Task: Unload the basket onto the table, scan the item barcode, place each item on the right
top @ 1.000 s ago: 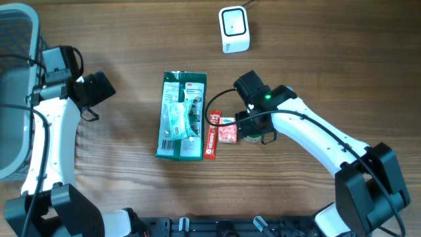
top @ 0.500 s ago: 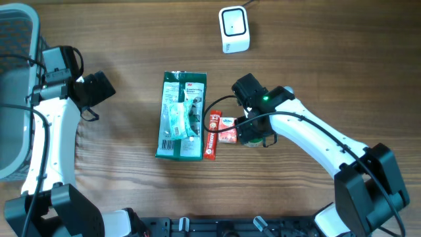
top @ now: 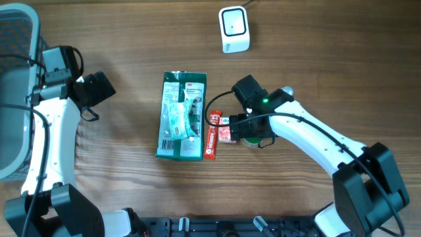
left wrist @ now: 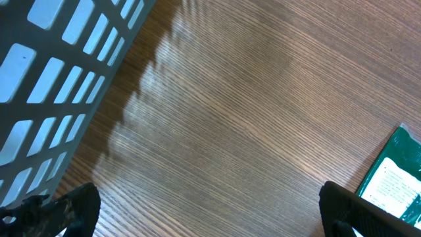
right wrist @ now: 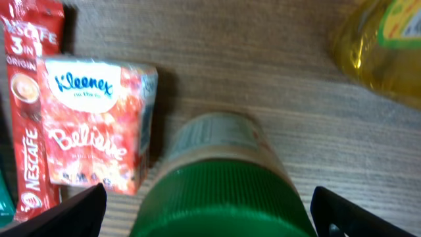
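The green ridged container, judged to be the item to be scanned, was seen low in the centre of the right wrist view. It sat directly between the spread fingers of the right gripper. The jaws were held wide, and a sliver of the table showed at least on the container's left side, so it was bracketed rather than gripped. It appeared to stand upright, its green top turned toward the camera. No barcode could be made out.

Just to its left lay the Kleenex pack, and at the left edge the Nescafe sachet, both with their long sides running up the frame. A yellow glossy thing was cut off at the upper right.

In the overhead view the scanner was found at the upper middle of the frame, well apart from the container and almost straight up the frame from it. The right arm was judged by far the nearer. The left gripper, spread open and empty, was placed at the left near the basket. The coming move was taken to depend on closing across the container and carrying it up the frame to the scanner.
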Controlling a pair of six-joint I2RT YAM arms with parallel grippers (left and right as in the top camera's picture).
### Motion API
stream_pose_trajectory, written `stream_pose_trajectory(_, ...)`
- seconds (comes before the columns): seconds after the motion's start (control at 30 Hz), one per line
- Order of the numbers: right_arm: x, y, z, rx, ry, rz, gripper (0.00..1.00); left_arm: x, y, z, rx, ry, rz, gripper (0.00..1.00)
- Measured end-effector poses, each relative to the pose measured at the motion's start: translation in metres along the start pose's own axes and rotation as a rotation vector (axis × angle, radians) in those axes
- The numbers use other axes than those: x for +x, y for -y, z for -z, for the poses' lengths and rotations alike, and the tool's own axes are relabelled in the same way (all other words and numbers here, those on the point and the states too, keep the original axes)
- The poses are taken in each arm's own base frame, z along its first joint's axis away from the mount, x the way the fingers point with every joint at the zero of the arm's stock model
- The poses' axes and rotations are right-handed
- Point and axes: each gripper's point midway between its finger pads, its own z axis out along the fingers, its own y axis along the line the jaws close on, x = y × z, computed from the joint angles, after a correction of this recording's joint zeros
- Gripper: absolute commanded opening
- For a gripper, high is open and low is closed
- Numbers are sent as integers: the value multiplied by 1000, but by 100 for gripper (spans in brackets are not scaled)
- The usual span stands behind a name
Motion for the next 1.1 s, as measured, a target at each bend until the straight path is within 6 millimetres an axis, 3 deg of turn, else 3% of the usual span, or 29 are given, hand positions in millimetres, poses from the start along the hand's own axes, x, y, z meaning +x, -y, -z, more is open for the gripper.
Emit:
stream_pose_trajectory(0.37,-10,-5,0,-20,40,-11,100,0,0,0,0,0,0,100)
stream_pose_trajectory(0.7,0,11,0,60,12,-148,100,0,0,0,0,0,0,100)
stream_pose_trajectory(1.1,1,9,0,49,6,-166,100,0,0,0,0,0,0,100)
